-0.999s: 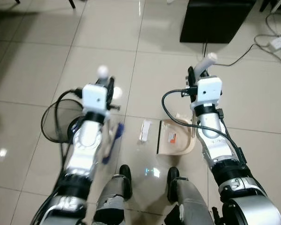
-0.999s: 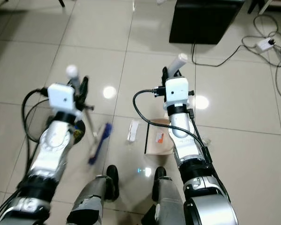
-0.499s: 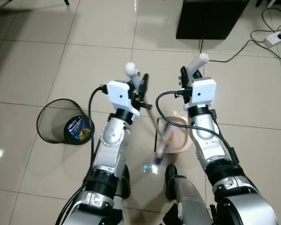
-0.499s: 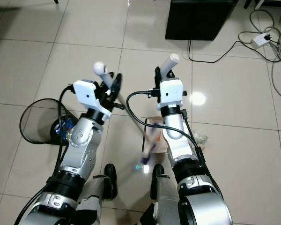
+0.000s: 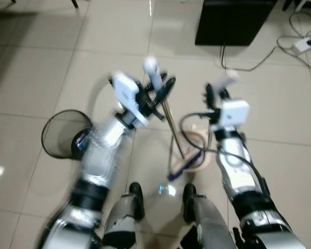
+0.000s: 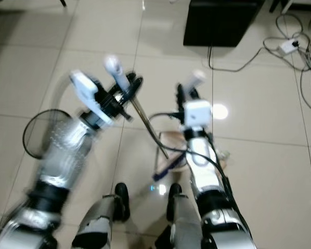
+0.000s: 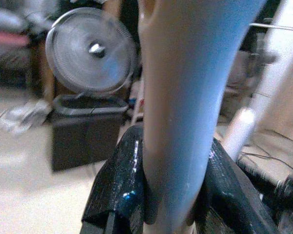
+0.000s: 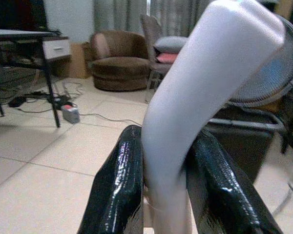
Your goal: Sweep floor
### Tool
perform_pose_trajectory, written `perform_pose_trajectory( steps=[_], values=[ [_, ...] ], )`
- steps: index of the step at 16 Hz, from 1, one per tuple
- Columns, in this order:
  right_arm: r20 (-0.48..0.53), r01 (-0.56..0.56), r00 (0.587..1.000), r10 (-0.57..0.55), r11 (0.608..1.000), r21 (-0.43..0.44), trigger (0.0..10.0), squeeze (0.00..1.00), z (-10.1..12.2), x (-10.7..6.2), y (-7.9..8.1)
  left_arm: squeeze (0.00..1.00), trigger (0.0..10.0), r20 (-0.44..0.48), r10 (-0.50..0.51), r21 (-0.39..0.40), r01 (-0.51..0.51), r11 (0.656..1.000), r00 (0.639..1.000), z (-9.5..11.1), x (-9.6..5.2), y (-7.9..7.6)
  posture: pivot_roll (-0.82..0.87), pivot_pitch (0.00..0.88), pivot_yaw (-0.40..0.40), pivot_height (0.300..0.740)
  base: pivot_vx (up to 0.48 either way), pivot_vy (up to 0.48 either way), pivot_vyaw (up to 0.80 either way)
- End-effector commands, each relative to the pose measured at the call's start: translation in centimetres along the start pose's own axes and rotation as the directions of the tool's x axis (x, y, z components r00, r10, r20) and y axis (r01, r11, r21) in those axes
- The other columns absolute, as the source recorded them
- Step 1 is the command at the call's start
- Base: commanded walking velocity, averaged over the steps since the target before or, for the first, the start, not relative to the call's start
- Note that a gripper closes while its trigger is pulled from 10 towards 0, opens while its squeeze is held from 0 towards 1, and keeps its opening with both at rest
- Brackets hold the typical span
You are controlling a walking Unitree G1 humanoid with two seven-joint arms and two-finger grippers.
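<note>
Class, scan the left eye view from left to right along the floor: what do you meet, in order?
Mesh wastebasket → left hand on the broom handle → dustpan → right hand → power strip.

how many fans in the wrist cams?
1, most likely. A round-grilled fan stands above a dark bin in the left wrist view. A similar fan stands behind the held handle in the right wrist view, partly hidden; it looks like the same one.

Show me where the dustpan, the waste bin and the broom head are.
dustpan (image 5: 197, 141), left eye view, its beige tray
waste bin (image 5: 56, 136), left eye view, its mesh wall
broom head (image 5: 185, 165), left eye view, its blue bristles
</note>
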State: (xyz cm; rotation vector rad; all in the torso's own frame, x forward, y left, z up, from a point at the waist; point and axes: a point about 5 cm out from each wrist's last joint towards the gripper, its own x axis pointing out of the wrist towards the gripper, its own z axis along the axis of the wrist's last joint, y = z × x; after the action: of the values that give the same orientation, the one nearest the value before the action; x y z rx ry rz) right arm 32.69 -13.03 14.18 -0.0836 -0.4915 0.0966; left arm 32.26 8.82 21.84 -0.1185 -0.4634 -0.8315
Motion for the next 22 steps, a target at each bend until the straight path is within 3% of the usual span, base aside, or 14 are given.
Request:
perform_pose_trajectory(
  steps=[1, 3, 5, 7, 8, 9, 10, 12, 14, 16, 18, 19, 21, 22],
  values=[
    [-0.056, 0.001, 0.998, 0.002, 0.999, 0.045, 10.0, 0.00, -0.9, -1.0, 0.6, 0.00, 10.0, 0.036, -0.076, -0.026, 0.077, 0.997, 0.996, 1.1, 0.4, -0.6, 0.09, 0.271, 0.088, 0.740, 0.000, 0.000, 0.00],
    [-0.057, 0.038, 0.998, -0.035, 0.998, 0.044, 10.0, 0.00, -0.9, -1.6, -0.3, 0.00, 10.0, 0.037, -0.200, -0.047, 0.202, 0.978, 0.979, 3.6, 0.5, 0.1, 0.09, 0.244, 0.095, 0.740, 0.000, 0.000, 0.00],
    [-0.073, 0.064, 0.996, -0.061, 0.997, 0.050, 10.0, 0.00, -1.0, -2.2, -1.1, 0.00, 10.0, 0.002, -0.234, 0.076, 0.233, 0.970, 0.972, 6.0, 0.8, 2.7, 0.09, 0.204, 0.087, 0.740, 0.000, 0.000, 0.00],
    [-0.081, 0.075, 0.994, -0.070, 0.995, 0.065, 10.0, 0.00, -0.9, -2.5, -1.5, 0.00, 10.0, -0.010, -0.175, 0.158, 0.174, 0.972, 0.985, 7.1, 0.7, 4.4, 0.09, 0.192, 0.083, 0.740, 0.000, 0.000, 0.00],
    [-0.091, 0.092, 0.992, -0.084, 0.991, 0.096, 10.0, 0.00, -0.5, -2.9, -2.0, 0.00, 10.0, 0.002, -0.064, 0.248, 0.062, 0.967, 0.998, 7.8, 0.1, 6.5, 0.08, 0.169, 0.074, 0.740, 0.000, 0.000, 0.00],
    [-0.094, 0.103, 0.991, -0.093, 0.988, 0.112, 10.0, 0.00, 0.0, -3.1, -2.4, 0.00, 10.0, 0.005, -0.004, 0.264, 0.003, 0.964, 1.000, 7.7, -0.5, 7.4, 0.07, 0.157, 0.072, 0.740, 0.000, 0.000, 0.00],
    [-0.093, 0.104, 0.991, -0.093, 0.988, 0.112, 10.0, 0.00, 0.2, -3.2, -2.5, 0.00, 10.0, -0.002, 0.010, 0.255, -0.009, 0.967, 1.000, 7.3, -0.8, 7.5, 0.06, 0.152, 0.073, 0.740, 0.000, 0.000, 0.00],
    [-0.089, 0.109, 0.991, -0.098, 0.984, 0.139, 10.0, 0.00, 1.9, -3.0, -3.1, 0.00, 10.0, -0.093, 0.077, 0.255, -0.051, 0.966, 0.993, 4.3, -2.5, 7.5, 0.04, 0.127, 0.076, 0.740, 0.000, 0.000, 0.00],
    [-0.083, 0.115, 0.991, -0.107, 0.989, 0.094, 10.0, 0.00, 3.8, -2.0, -3.8, 0.00, 10.0, -0.167, 0.179, 0.293, -0.125, 0.948, 0.970, 1.9, -4.2, 7.5, 0.01, 0.109, 0.078, 0.740, 0.000, 0.000, 0.00],
    [-0.068, 0.118, 0.991, -0.115, 0.991, 0.057, 10.0, 0.00, 5.9, -1.2, -4.4, 0.00, 10.0, -0.188, 0.327, 0.337, -0.251, 0.907, 0.926, 0.4, -5.8, 8.1, -0.01, 0.096, 0.080, 0.740, 0.000, 0.000, 0.00],
    [-0.050, 0.109, 0.993, -0.108, 0.994, 0.030, 10.0, 0.00, 8.6, 0.3, -4.6, 0.00, 10.0, -0.197, 0.512, 0.367, -0.421, 0.829, 0.836, -1.6, -8.8, 7.8, -0.02, 0.076, 0.079, 0.740, 0.000, 0.000, 0.80],
    [-0.051, 0.109, 0.993, -0.107, 0.994, 0.030, 10.0, 0.00, 8.8, 0.4, -4.6, 0.00, 10.0, -0.198, 0.520, 0.366, -0.429, 0.826, 0.831, -1.7, -9.0, 7.7, -0.02, 0.074, 0.078, 0.740, 0.000, 0.000, 0.80],
    [-0.042, 0.117, 0.993, -0.115, 0.992, 0.055, 10.0, 0.00, 9.9, 1.1, -4.6, 0.00, 10.0, -0.215, 0.589, 0.379, -0.490, 0.785, 0.779, -2.8, -10.7, 7.1, -0.02, 0.064, 0.075, 0.740, 0.000, 0.000, 0.80],
    [-0.044, 0.145, 0.989, -0.141, 0.983, 0.108, 10.0, 0.00, 10.2, 1.7, -4.9, 0.00, 10.0, -0.256, 0.627, 0.368, -0.525, 0.767, 0.736, -3.9, -11.9, 6.3, -0.02, 0.052, 0.066, 0.740, 0.000, 0.000, 0.80]
  ],
)
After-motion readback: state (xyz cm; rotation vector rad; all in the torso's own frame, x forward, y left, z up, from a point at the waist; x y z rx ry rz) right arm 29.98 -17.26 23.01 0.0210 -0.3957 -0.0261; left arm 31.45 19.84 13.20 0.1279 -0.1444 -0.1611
